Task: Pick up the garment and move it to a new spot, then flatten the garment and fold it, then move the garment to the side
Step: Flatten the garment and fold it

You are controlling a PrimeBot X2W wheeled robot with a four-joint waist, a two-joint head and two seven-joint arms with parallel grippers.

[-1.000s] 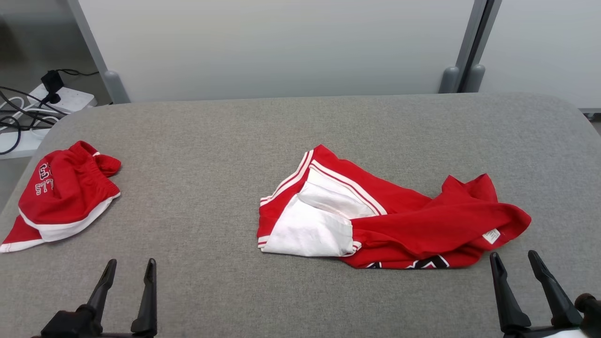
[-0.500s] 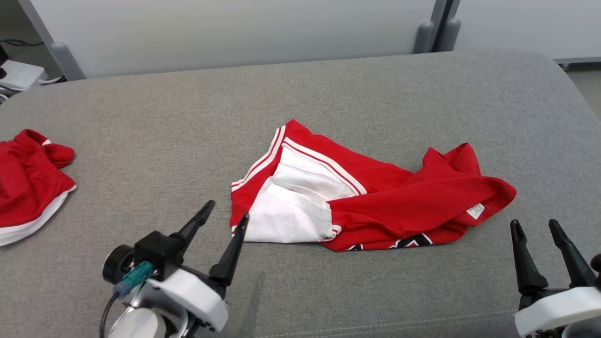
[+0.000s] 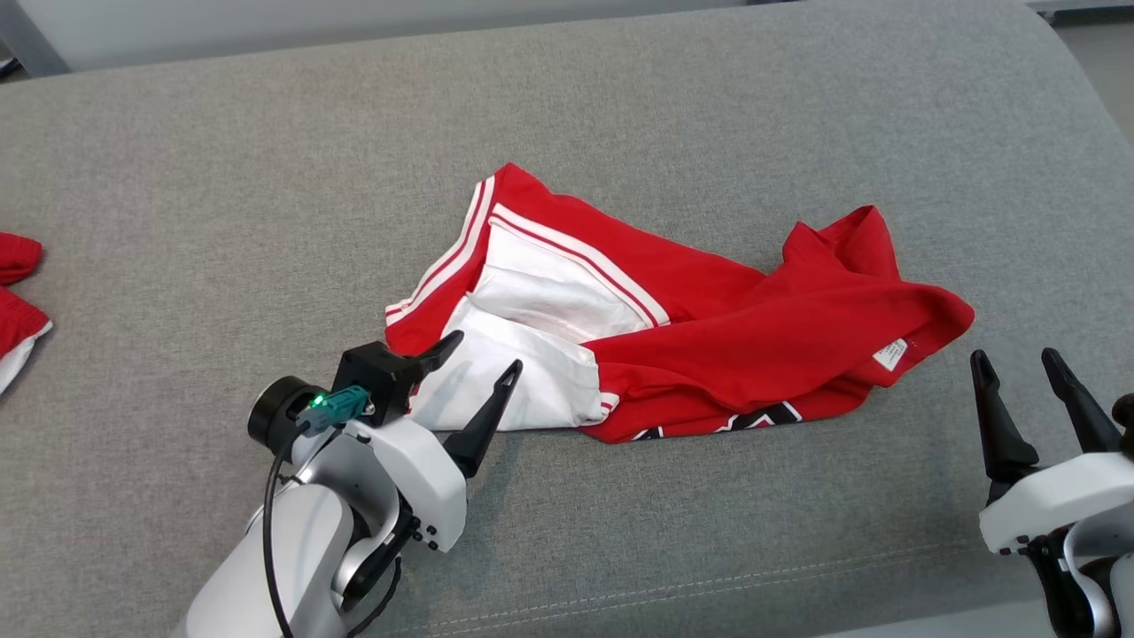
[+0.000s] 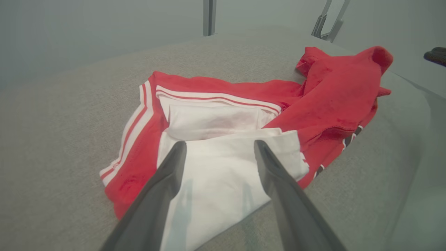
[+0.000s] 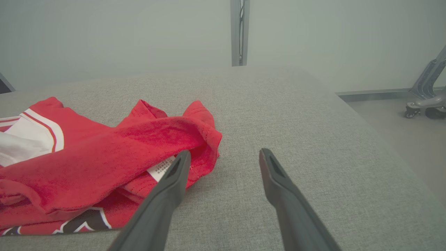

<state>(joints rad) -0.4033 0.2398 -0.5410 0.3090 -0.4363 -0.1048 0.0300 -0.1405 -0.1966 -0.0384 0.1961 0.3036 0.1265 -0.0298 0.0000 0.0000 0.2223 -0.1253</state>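
Lying crumpled near the middle of the grey counter (image 3: 266,195), the red-and-white garment (image 3: 735,354) spreads toward the right. The left hand (image 3: 485,351), fingers apart and empty, sits over its near-left white corner. The right hand (image 3: 1013,356), likewise spread and empty, is just right of the garment's labelled end.

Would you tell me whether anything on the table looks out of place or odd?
The garment lies crumpled on the table, its white panel folded over and a label showing. A second red garment lies far left. No damage visible.
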